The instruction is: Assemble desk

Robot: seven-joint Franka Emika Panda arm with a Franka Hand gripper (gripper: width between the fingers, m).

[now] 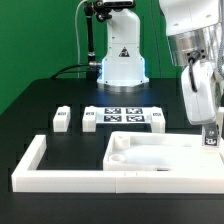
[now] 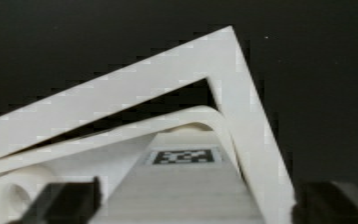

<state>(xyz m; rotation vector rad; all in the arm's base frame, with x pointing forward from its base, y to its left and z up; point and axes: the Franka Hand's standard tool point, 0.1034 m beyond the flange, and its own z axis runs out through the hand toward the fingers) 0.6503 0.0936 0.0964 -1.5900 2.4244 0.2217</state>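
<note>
The white tabletop panel [image 1: 150, 158] lies flat at the front of the table, with a round corner hole at its left end. My gripper [image 1: 210, 138] hangs low over its right end. In the wrist view the dark fingers [image 2: 62, 202] stand far apart, with an upright tagged white leg between them, so the gripper is open. I cannot tell whether the fingers touch the panel. Two short white legs [image 1: 62, 119] [image 1: 90, 120] stand behind the tabletop on the exterior view's left. Another small tagged white piece [image 1: 158, 120] sits right of the marker board.
The long white border rail [image 1: 30, 165] runs along the front and up the exterior view's left, and forms a pointed corner in the wrist view [image 2: 233, 60]. The marker board [image 1: 120, 116] lies at the middle. The arm's white base [image 1: 122, 60] stands behind it.
</note>
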